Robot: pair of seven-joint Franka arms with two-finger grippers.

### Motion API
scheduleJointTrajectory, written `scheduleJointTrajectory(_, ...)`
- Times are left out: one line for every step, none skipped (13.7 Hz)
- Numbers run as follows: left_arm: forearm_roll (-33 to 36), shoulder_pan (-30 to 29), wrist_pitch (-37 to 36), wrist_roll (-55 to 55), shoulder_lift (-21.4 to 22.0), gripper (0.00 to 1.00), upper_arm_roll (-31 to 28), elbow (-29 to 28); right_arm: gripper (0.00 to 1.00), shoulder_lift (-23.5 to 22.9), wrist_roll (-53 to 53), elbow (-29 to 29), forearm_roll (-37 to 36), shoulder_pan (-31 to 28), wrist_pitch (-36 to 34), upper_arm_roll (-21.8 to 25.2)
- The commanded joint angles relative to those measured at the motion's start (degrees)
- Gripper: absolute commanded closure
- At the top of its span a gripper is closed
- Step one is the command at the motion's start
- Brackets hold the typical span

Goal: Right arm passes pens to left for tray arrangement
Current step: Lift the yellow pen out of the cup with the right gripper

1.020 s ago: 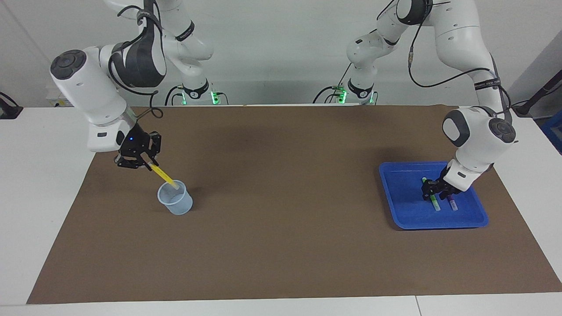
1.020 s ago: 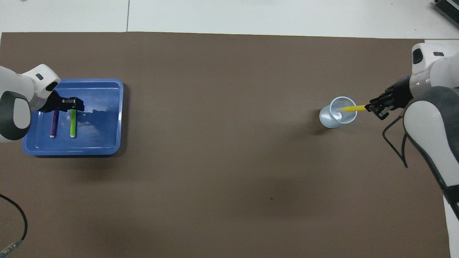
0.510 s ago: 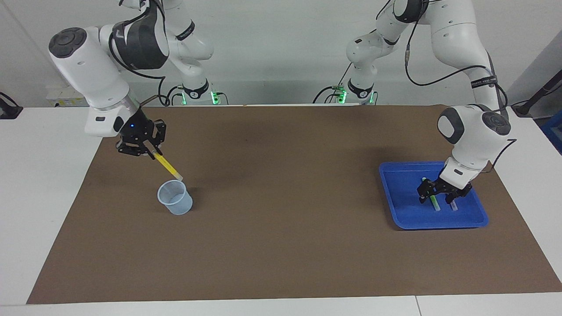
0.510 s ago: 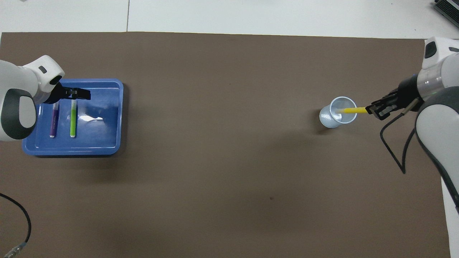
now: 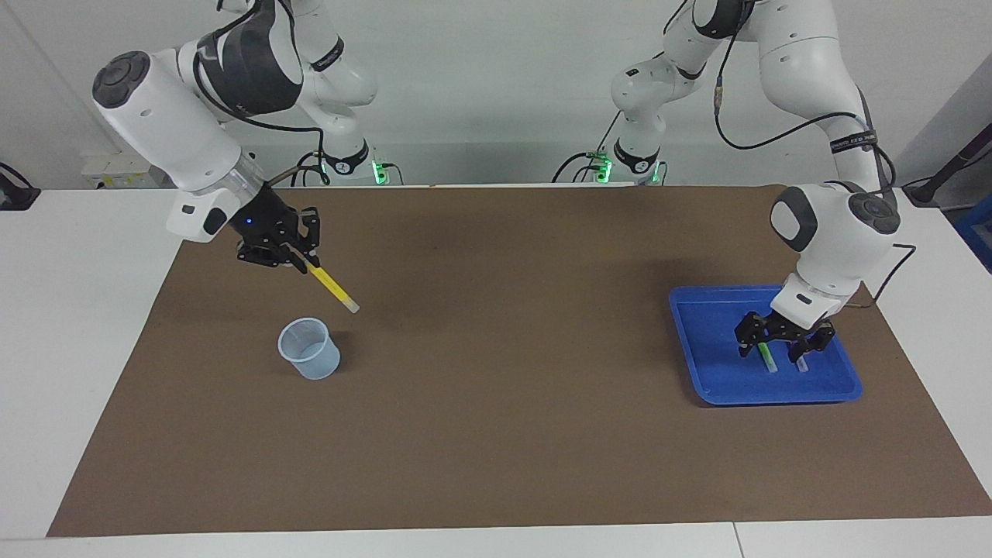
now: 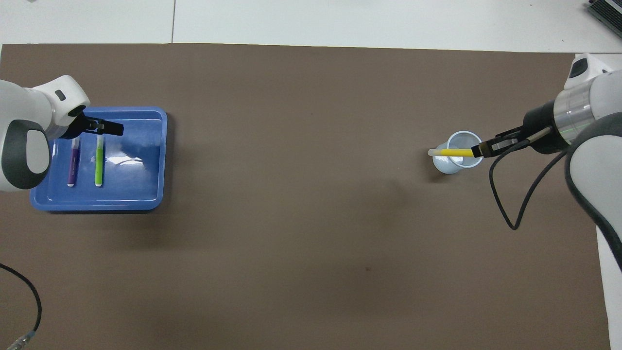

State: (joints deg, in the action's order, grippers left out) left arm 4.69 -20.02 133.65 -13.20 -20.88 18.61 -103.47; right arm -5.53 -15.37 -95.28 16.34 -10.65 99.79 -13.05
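My right gripper (image 5: 301, 262) is shut on the yellow pen (image 5: 332, 287) and holds it slanted in the air, tip down, above the cup; in the overhead view the pen (image 6: 454, 152) crosses the cup's rim. The green pen (image 5: 767, 358) and the purple pen (image 5: 801, 363) lie side by side in the blue tray (image 5: 709, 325) at the left arm's end of the table. My left gripper (image 5: 783, 342) is open and empty just above those two pens. The overhead view shows the tray (image 6: 141, 165), the green pen (image 6: 99, 163), the purple pen (image 6: 73, 165) and the left gripper (image 6: 104, 128).
A small translucent bluish cup (image 5: 309, 349) stands upright on the brown mat (image 5: 504, 349) at the right arm's end, with nothing in it. A black cable (image 6: 29, 301) hangs from the left arm over the mat's nearest corner.
My right gripper has lifted the yellow pen out of the cup and carried it up and toward the table's middle. My left gripper has risen slightly off the green pen.
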Motion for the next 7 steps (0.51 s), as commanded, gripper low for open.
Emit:
scheduleJointTrajectory(0.3, 0.8, -1.4, 1.6, 2.5, 0.01, -0.5, -0.7, 1.0, 0.4, 9.1, 0.2, 3.5, 1.1, -1.0, -0.7)
scheduleJointTrajectory(0.2, 1.2, -4.3, 5.3, 3.4, 0.01, -0.4, -0.4, 1.0, 0.4, 11.8, 0.1, 4.7, 1.1, -0.8, -0.8)
scheduleJointTrajectory(0.2, 1.6, -8.1, 10.3, 4.4, 0.02, -0.2, 0.0, 1.0, 0.4, 14.6, 0.0, 6.7, 1.6, -0.6, -0.8)
scheduleJointTrajectory(0.1, 2.0, -11.7, 14.6, 4.9, 0.02, 0.0, 0.8, 1.0, 0.5, 17.4, 0.0, 8.1, 2.7, -0.2, -0.8)
scheduleJointTrajectory(-0.6, 2.3, -14.4, 17.7, 4.9, 0.02, 0.2, 1.6, 1.0, 0.5, 20.4, 0.0, 8.8, 3.3, 0.1, -0.8)
scheduleJointTrajectory(-4.0, 2.4, -16.3, 19.6, 4.9, 0.02, 0.3, 2.0, 1.0, 0.4, 23.3, 0.0, 9.8, 4.1, 0.4, -0.8)
scheduleJointTrajectory(-9.1, 2.3, -17.9, 20.5, 5.5, 0.02, 0.1, 2.0, 1.0, 0.5, 26.0, -0.2, 11.4, 4.8, 1.7, -0.8)
